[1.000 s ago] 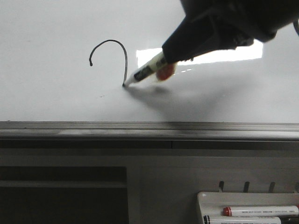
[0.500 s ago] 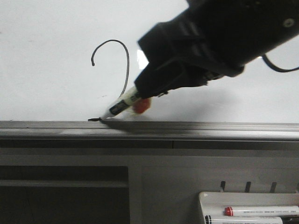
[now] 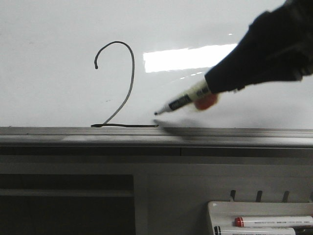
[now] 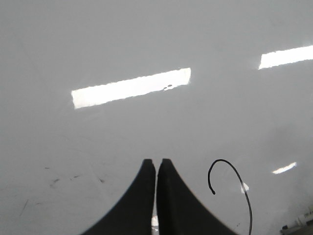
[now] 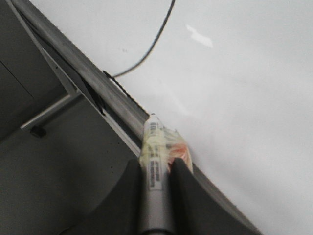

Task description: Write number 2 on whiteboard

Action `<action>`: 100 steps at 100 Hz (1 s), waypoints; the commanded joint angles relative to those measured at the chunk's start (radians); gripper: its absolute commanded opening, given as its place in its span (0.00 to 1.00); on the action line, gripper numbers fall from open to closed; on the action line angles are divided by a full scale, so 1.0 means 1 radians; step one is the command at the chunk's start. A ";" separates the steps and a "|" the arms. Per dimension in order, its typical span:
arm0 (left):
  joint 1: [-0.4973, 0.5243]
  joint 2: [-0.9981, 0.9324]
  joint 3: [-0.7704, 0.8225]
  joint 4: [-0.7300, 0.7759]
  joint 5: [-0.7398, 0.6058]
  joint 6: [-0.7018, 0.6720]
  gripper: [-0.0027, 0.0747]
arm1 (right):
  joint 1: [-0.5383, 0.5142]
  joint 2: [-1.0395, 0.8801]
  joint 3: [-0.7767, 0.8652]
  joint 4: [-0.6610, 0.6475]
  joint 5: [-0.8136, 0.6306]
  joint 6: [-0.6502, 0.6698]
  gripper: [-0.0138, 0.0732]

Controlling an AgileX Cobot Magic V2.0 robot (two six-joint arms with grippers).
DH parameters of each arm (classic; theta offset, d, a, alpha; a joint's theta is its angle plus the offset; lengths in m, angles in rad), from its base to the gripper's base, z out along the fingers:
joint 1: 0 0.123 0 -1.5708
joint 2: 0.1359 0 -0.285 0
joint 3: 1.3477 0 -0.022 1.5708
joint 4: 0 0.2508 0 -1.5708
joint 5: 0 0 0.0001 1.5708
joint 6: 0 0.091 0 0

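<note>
The number 2 (image 3: pixel 117 85) stands complete on the whiteboard (image 3: pixel 54 88): a thin black line with a hooked curved top, a long diagonal stroke falling to the left, and a flat base line that runs just above the grey metal ledge (image 3: pixel 146 134) along the board's lower edge. It sits in the left half of the board as the front view shows it, beside a bright rectangular reflection of a ceiling light.

The right gripper (image 5: pixel 157 169) comes in from the right, a dark mass in the front view, and its fingers (image 5: pixel 182 171) are clamped on a marker (image 3: pixel 188 100), one on each side of the barrel. The marker is white with a black label band and an orange-red patch near the grip. It tilts down to the left, and its dark tip sits just above and beside the right end of the base line; whether the tip touches the board cannot be told, as the marker is slightly blurred.

The left gripper (image 4: pixel 157 166) shows only in its own wrist view, where its two dark fingers (image 4: pixel 142 196) lie together with barely a sliver of board showing between them and nothing held. Beyond them the hooked top of the digit is visible on the glossy surface.

Below the ledge, at the lower right of the front view, a small white tray (image 3: pixel 211 208) holds two more markers, one with a red cap (image 3: pixel 238 221)
</note>
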 commanded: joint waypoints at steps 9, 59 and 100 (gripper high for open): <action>-0.043 0.017 -0.031 -0.010 -0.074 0.035 0.01 | 0.067 -0.064 -0.125 -0.085 0.083 -0.022 0.09; -0.586 0.315 -0.031 -0.010 -0.164 0.473 0.54 | 0.113 -0.001 -0.228 -0.126 0.190 -0.024 0.09; -0.589 0.685 -0.031 0.035 -0.462 0.473 0.53 | 0.161 0.006 -0.264 -0.130 0.194 -0.024 0.09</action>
